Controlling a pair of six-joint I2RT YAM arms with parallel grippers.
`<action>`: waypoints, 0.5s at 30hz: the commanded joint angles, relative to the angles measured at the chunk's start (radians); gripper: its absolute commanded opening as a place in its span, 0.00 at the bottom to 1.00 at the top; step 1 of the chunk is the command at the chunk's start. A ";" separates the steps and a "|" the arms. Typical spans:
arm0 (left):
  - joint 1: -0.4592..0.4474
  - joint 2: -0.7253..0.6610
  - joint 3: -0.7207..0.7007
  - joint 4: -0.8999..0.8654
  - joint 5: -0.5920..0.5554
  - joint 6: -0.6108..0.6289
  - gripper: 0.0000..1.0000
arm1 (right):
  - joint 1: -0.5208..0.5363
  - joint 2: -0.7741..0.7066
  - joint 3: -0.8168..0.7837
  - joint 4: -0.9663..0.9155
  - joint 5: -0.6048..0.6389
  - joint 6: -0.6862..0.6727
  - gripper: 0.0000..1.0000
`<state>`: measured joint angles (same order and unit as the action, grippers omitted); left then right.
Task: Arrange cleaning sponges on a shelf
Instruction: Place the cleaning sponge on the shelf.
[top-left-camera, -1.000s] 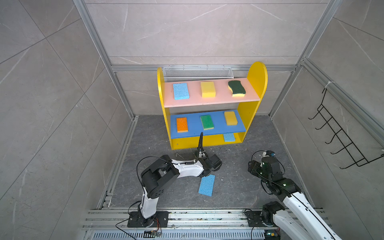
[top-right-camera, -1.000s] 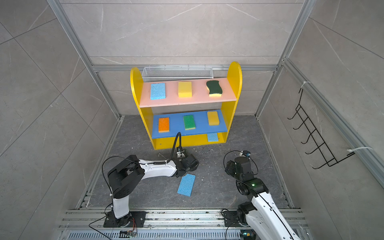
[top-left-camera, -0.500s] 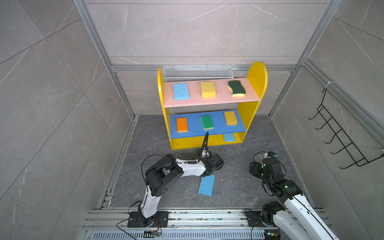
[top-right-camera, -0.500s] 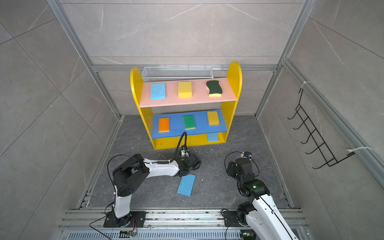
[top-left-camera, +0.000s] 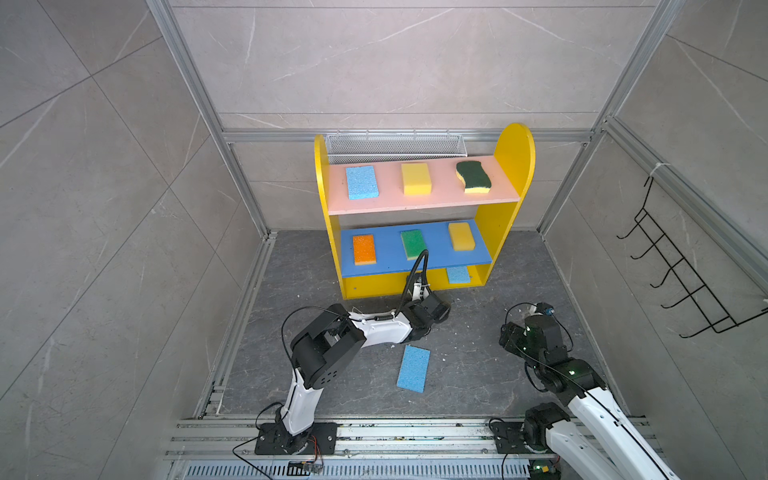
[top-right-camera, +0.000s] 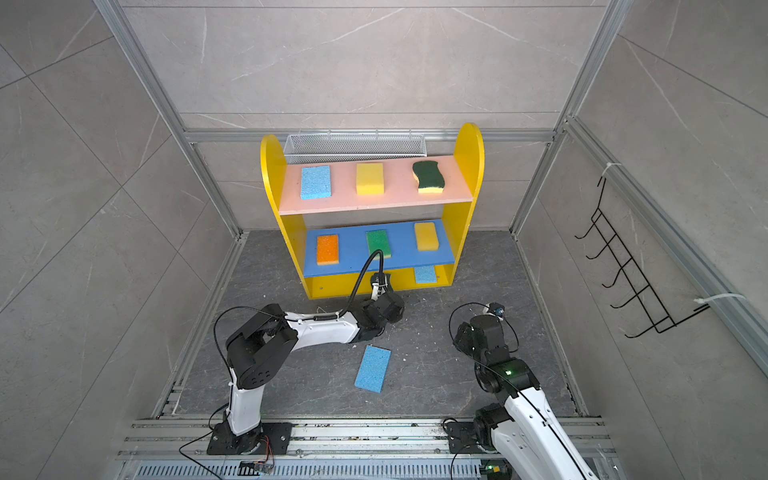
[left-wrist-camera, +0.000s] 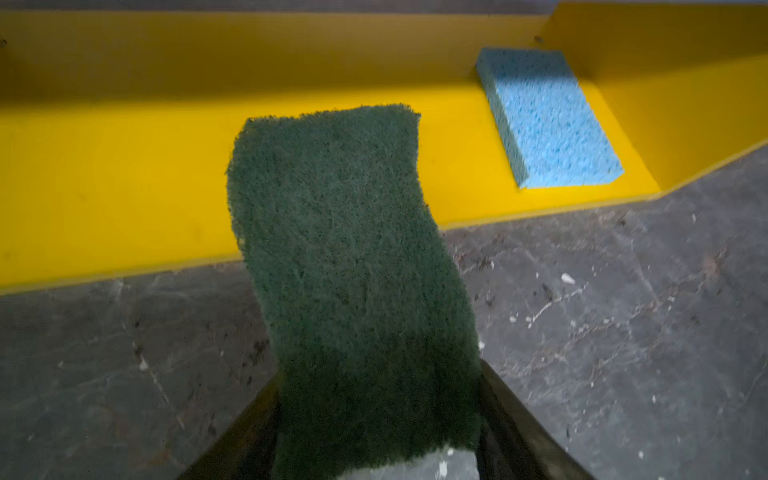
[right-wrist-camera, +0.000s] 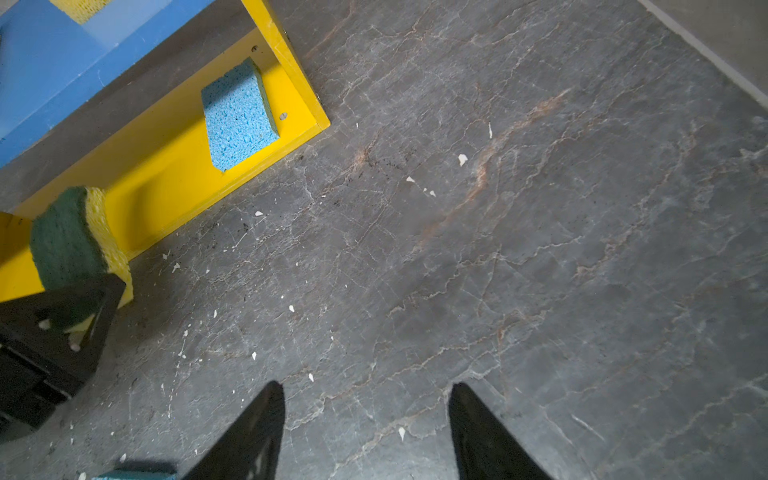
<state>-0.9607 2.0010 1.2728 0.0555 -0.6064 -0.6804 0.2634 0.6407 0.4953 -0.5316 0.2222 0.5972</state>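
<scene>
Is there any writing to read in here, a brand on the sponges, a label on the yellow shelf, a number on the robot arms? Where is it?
No readable text anywhere.
The dark green sponge in the left pincer and the blue sponge on the floor are blank; so are the shelf and the white arms.
The small board by the front rail: too small to read.

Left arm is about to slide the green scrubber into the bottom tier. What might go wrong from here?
1. The left gripper grips the green scrubber only at its rear end; the free front may catch the edge of the yellow base.
2. The blue board overhangs that base, so the wrist cable might snag.
3. The blue sponge on the floor lies beside the left arm; retracting might sweep it.
</scene>
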 joint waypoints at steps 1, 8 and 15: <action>0.030 0.041 0.044 0.055 -0.044 0.030 0.65 | 0.005 -0.017 0.029 -0.037 0.021 -0.022 0.66; 0.058 0.120 0.150 0.048 -0.055 0.036 0.65 | 0.006 -0.023 0.027 -0.041 0.001 -0.016 0.66; 0.075 0.202 0.241 0.040 -0.094 0.061 0.66 | 0.005 -0.036 0.024 -0.044 -0.012 -0.008 0.66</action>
<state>-0.8936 2.1826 1.4685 0.0769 -0.6441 -0.6502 0.2638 0.6197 0.4957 -0.5583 0.2165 0.5976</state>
